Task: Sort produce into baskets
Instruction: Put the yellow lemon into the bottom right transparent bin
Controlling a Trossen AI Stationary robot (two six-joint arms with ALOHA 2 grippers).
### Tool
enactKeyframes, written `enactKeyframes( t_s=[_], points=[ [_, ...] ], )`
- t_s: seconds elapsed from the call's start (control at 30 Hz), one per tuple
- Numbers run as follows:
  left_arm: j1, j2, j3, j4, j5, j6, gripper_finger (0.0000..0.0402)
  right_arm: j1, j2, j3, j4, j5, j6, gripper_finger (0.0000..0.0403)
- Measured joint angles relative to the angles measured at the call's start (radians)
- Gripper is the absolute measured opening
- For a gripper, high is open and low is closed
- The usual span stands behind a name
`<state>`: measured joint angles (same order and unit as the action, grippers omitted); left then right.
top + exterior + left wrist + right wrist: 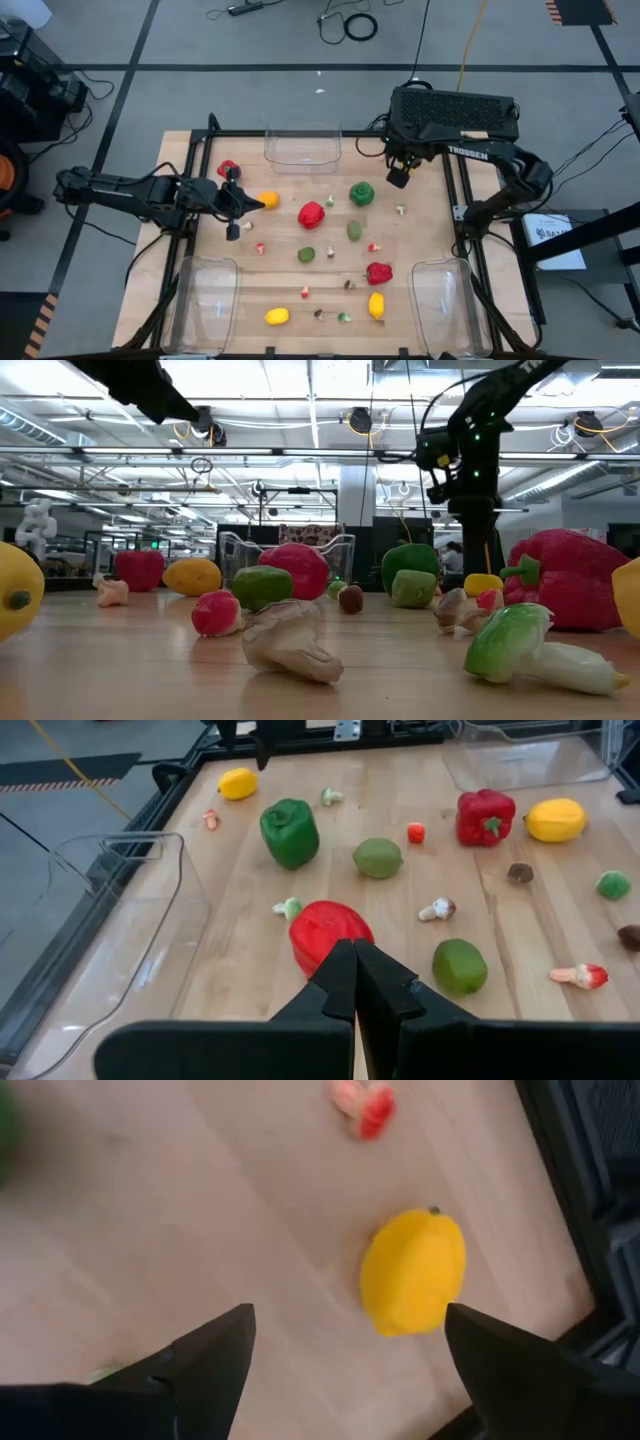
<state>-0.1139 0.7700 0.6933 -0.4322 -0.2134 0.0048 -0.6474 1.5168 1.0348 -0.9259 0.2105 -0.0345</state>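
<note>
Produce [311, 214] is lying scattered across our table [430, 235]; we are holding our right gripper [345, 1345] spread above a lemon [413, 1272], left gripper [355, 982] pressed together, empty.

Red peppers [311, 214], a green pepper [361, 194], yellow lemons [376, 305], green limes [306, 254] and an orange [268, 200] dot the pale wooden table [430, 240]; the bins [302, 146] are clear.

Produce is crowding the middle of the surface [210, 250]: a red pepper [311, 213], green pepper [361, 193] and limes [354, 230] are blocking the centre. Bare wood is lying open at centre left, between the lower-left basket [205, 290] and the scattered bits.
</note>
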Motion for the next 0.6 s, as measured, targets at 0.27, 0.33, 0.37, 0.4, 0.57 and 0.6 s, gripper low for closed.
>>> enactKeyframes(
  t_s=[0.27, 0.33, 0.37, 0.4, 0.57, 0.6],
  points=[
    [0.000, 0.000, 0.000, -0.004, 0.000, 0.000, 0.0002, -0.053, 0.073, 0.000, 0.005, 0.000, 0.121, 0.0319],
    [0.000, 0.000, 0.000, -0.003, 0.000, 0.000, 0.0002, -0.063, 0.098, 0.000, 0.006, 0.004, 0.153, 0.0319],
    [0.000, 0.000, 0.000, -0.003, 0.000, 0.001, 0.0002, -0.065, 0.108, 0.000, 0.005, 0.024, 0.165, 0.0319],
    [0.000, 0.000, 0.000, -0.001, 0.000, 0.001, 0.0002, -0.065, 0.117, 0.000, 0.005, 0.045, 0.175, 0.0319],
    [0.000, 0.000, 0.000, 0.007, 0.000, 0.001, 0.0002, -0.065, 0.133, 0.000, 0.006, 0.066, 0.208, 0.0319],
    [0.000, 0.000, 0.000, 0.007, 0.000, 0.001, 0.0002, -0.065, 0.133, 0.000, 0.007, 0.074, 0.209, 0.0319]
  ],
)
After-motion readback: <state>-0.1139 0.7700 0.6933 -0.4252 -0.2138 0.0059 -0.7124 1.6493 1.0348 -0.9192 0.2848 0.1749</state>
